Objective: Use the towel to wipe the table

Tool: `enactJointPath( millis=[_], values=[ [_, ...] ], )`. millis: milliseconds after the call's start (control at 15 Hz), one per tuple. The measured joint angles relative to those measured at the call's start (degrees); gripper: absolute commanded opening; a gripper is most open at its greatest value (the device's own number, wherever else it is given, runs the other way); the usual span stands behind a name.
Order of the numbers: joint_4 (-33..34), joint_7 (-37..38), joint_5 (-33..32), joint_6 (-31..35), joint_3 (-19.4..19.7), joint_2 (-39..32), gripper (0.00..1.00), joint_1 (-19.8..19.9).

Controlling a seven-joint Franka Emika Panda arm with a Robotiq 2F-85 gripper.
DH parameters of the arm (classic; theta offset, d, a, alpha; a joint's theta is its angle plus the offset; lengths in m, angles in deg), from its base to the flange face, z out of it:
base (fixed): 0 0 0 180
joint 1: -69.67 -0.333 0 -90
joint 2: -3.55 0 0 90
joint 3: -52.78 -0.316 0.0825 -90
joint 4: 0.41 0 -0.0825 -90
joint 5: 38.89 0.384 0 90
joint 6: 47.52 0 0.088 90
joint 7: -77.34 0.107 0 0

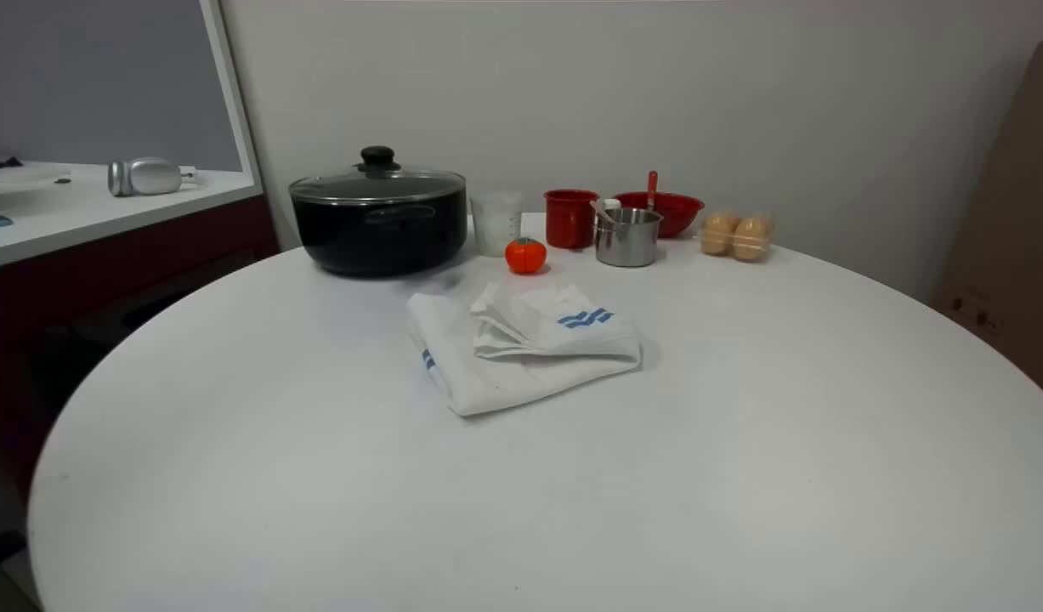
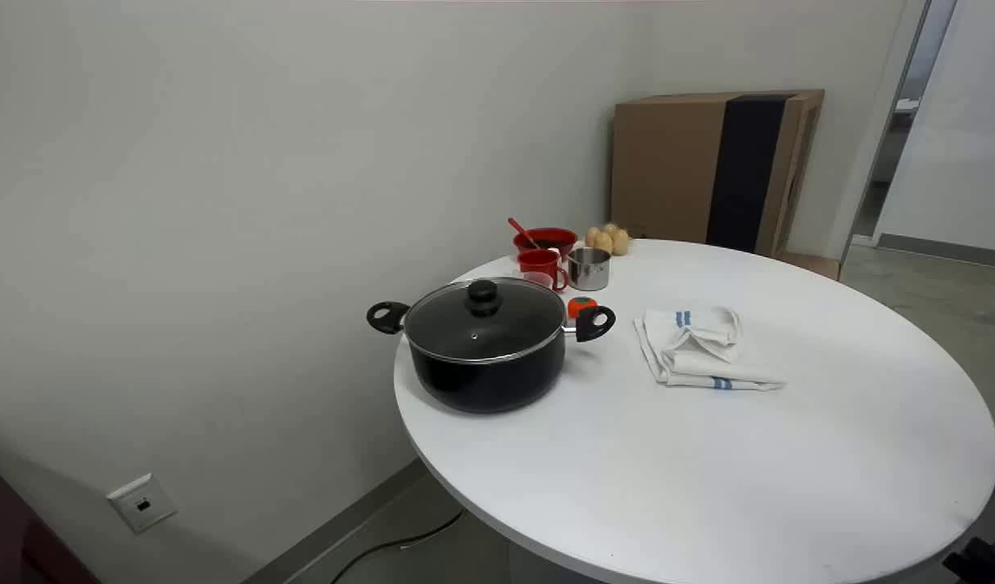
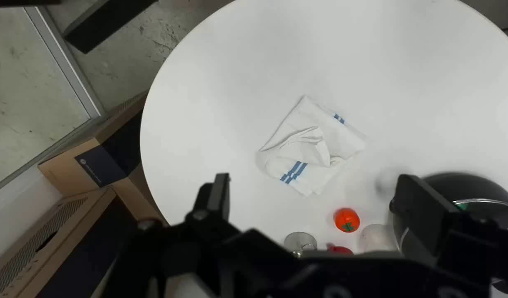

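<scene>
A white towel with blue stripes lies folded on the round white table, with one part bunched on top. It shows in both exterior views [image 1: 555,340] [image 2: 700,349] and in the wrist view [image 3: 316,145]. The table shows in both exterior views [image 1: 317,501] [image 2: 748,478] and in the wrist view [image 3: 204,120]. My gripper [image 3: 312,180] is open, its two black fingers wide apart with nothing between them. It is above the table, apart from the towel, which lies ahead of the fingertips in the wrist view. No gripper can be clearly made out in the exterior views.
A lidded black pot [image 1: 381,221] stands near the wall. Beside it are a clear measuring cup [image 1: 495,223], an orange tomato-like item [image 1: 525,255], a red mug [image 1: 570,218], a metal cup [image 1: 627,240], a red bowl [image 1: 681,212] and eggs [image 1: 735,235]. A cardboard box [image 2: 667,162] stands beyond.
</scene>
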Motion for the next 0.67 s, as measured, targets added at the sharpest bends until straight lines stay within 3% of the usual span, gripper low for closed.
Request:
enactJointPath(
  millis=[467, 667],
  values=[
    [0.01, 0.34, -0.03, 0.11, 0.00, -0.31, 1.00, -0.02],
    [0.05, 2.28, -1.60, 3.54, -0.17, -2.88, 1.00, 0.03]
  ],
)
